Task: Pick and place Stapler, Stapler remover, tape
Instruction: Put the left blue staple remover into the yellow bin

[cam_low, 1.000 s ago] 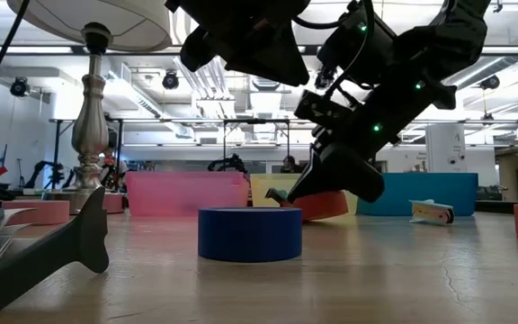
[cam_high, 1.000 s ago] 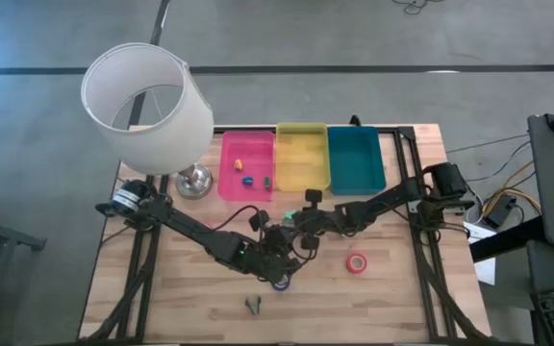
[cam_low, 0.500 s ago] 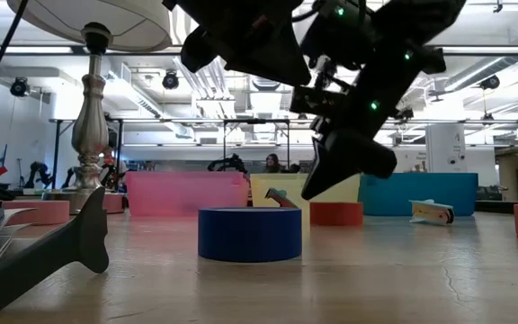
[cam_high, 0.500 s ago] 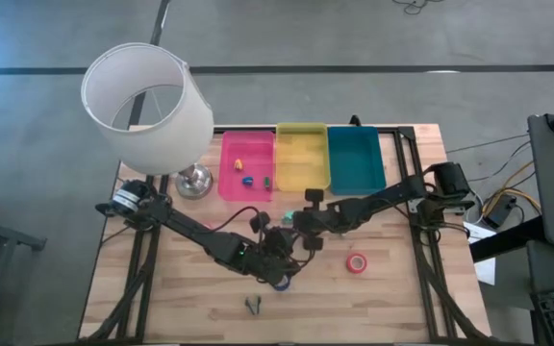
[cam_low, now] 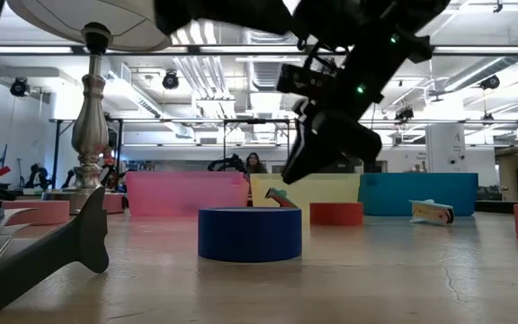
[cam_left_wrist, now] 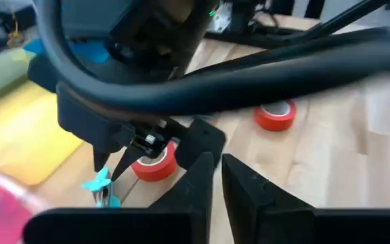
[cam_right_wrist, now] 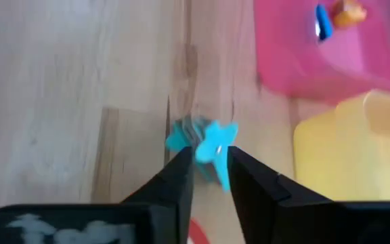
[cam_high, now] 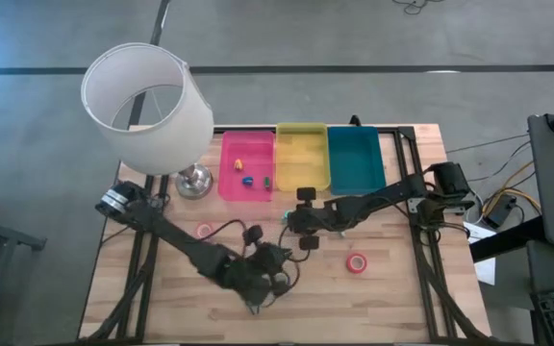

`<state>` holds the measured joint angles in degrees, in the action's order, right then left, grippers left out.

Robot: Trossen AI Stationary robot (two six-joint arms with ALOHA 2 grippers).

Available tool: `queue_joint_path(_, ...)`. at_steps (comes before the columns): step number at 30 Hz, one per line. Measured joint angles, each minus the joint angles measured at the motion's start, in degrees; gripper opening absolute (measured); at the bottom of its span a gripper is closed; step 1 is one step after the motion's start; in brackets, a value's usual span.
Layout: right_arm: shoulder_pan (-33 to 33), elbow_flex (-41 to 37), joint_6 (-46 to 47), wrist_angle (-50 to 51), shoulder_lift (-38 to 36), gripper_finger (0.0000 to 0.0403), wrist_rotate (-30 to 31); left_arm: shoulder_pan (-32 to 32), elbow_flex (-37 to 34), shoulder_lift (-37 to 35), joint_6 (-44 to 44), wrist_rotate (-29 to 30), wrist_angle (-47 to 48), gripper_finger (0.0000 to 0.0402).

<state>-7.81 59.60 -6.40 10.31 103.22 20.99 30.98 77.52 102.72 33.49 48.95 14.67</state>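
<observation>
A small teal piece (cam_right_wrist: 207, 148) lies on the table (cam_high: 392, 279) in front of the yellow bin, and also shows in the low view (cam_low: 280, 196). My right gripper (cam_right_wrist: 210, 169) is over it, narrowly open, one finger on each side. A red tape roll (cam_left_wrist: 154, 164) lies flat just beside that gripper. A second red roll (cam_high: 357, 262) lies farther right and a pink roll (cam_high: 205, 231) lies left. The dark blue roll (cam_low: 250, 234) stands flat near the front, under my left arm. My left gripper (cam_left_wrist: 217, 186) hovers there, shut and empty. My right gripper comes at the teal piece from above, slanting, with its fingers (cam_right_wrist: 179, 175) on either side of it. The piece rests on the table. I cannot tell whether the fingers touch it.
Pink (cam_high: 246, 165), yellow (cam_high: 302, 156) and teal (cam_high: 356, 159) bins stand in a row at the far edge. A lamp (cam_high: 147, 96) stands far left. A dark clawed tool (cam_low: 43, 256) lies at the front. A small tan thing (cam_low: 432, 211) lies right.
My right gripper has left the red roll beside it and risen a little, over the teal piece. That roll was tilted and now lies flat. My left arm has drawn back toward the near edge and risen.
</observation>
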Motion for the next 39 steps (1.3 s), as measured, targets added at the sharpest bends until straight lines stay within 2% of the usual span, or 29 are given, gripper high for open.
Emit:
queue_joint_path(5, 0.2, 1.2, -1.1, 0.0, 0.0, 0.0125, -0.4, 4.0, 0.0, -4.1, 2.1, 2.5, 7.4, 0.0032)
queue_joint_path(11, 1.4, -0.2, -1.3, 0.2, 0.0, 0.0153, -2.0, 7.8, 0.0, -6.3, 8.8, 6.0, 15.7, 0.0030)
queue_joint_path(15, 2.5, -0.8, -1.3, -0.1, 0.3, 0.0166, -2.3, 9.1, 0.0, -6.4, 10.6, 8.5, 16.9, 0.0030)
queue_joint_path(19, 3.9, -0.9, -1.6, -2.9, 2.9, 0.0169, -6.3, 9.1, 0.0, -6.4, 10.9, 9.1, 16.9, 0.0029)
queue_joint_path(27, 5.3, 0.4, -4.6, -8.2, 8.5, 0.0169, -6.0, 9.1, -0.1, -6.3, 11.0, 9.2, 17.0, 0.0028)
queue_joint_path(33, 5.3, 1.4, -6.1, -7.5, 9.8, 0.0151, -8.1, 9.1, -0.9, -6.3, 10.8, 9.3, 17.2, 0.0028)
queue_joint_path(39, 5.3, 1.2, -6.1, -4.2, 8.3, 0.0090, -9.8, 9.1, -3.0, -6.2, 13.4, 9.2, 17.6, 0.0028)
